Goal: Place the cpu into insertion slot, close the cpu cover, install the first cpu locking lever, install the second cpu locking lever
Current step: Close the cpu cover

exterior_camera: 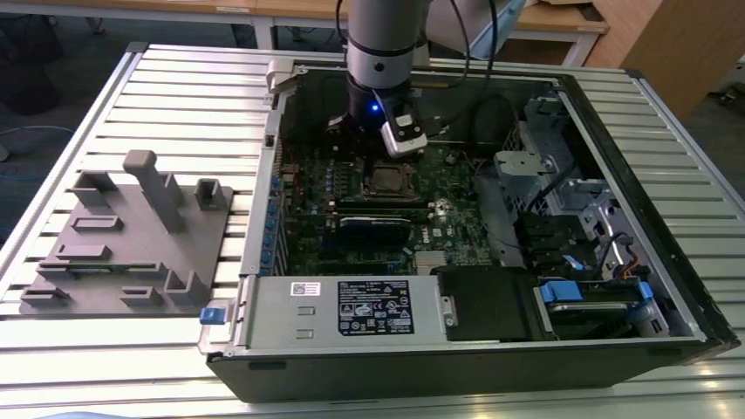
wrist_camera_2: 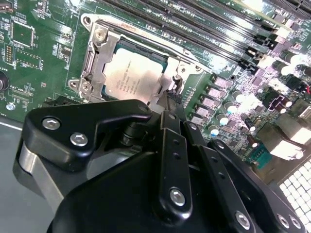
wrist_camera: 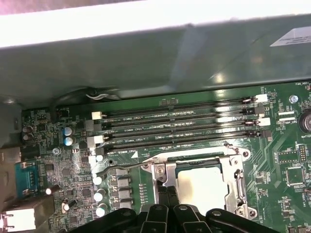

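- A slatted metal table (exterior_camera: pixel 174 74) carries an open computer case (exterior_camera: pixel 466 371), with wooden desks behind it and a grey moulded tray (exterior_camera: pixel 128 262) lying on the slats at the exterior view's left.
- The arm (exterior_camera: pixel 382 44) reaches down into the case, over the green circuit board (wrist_camera: pixel 58 170).
- The chip (wrist_camera_2: pixel 132 77) sits flat in its socket (wrist_camera_2: pixel 143 50), and the silvery cover (wrist_camera_2: pixel 95 58) looks folded down around it.
- The gripper (wrist_camera: pixel 168 190) hangs at the cover's edge. Its jaws look drawn together, with nothing seen between them.
- A thin wire lever (wrist_camera: pixel 121 168) angles out from the socket corner across the board. It looks unlatched, so I judge the work to be at the lever stage.
- To do this step well, the tips should bear on the wire alone and stay clear of the chip's bare top.
- The push should follow the lever's own arc, down and then sideways under its catch, with the cover held flat throughout.
- A slip off the wire could land on the small parts beside the socket, so the press should be slow and steady.
- Counted: one chip, one cover, one socket, one gripper and one tray.
- One lever clearly sticks out; I cannot pick out a second.
- Four long memory slots (wrist_camera: pixel 180 128) lie just beyond the socket.
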Action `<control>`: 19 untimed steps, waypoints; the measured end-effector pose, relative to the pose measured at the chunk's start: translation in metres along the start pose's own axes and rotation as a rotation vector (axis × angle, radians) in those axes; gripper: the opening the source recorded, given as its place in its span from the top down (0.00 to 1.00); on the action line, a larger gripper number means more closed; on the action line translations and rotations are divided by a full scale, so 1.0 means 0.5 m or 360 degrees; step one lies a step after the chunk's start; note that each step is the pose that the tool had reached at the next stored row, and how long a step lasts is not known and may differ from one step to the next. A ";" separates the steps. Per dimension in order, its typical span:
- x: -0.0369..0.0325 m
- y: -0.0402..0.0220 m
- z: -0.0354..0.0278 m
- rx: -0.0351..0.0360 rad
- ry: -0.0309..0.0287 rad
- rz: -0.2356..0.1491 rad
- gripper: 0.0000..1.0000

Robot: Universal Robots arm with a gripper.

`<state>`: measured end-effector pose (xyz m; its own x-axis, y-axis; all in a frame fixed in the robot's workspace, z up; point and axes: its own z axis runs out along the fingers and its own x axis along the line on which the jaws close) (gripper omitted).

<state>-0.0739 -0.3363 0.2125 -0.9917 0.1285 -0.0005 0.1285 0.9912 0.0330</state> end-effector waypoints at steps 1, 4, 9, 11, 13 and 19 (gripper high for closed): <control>-0.002 0.000 0.000 0.0000 -0.00001 0.0000 0.90; -0.006 0.002 0.000 0.0000 -0.00003 0.0000 0.90; -0.015 0.004 0.000 0.0000 -0.00002 0.0000 0.90; -0.021 0.006 0.000 0.0000 -0.00003 0.0000 0.90; -0.027 0.008 0.000 0.0000 -0.00002 0.0000 0.90; -0.038 0.012 0.001 0.0000 -0.00003 0.0000 0.90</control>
<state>-0.0541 -0.3329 0.2124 -0.9917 0.1288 -0.0006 0.1287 0.9911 0.0332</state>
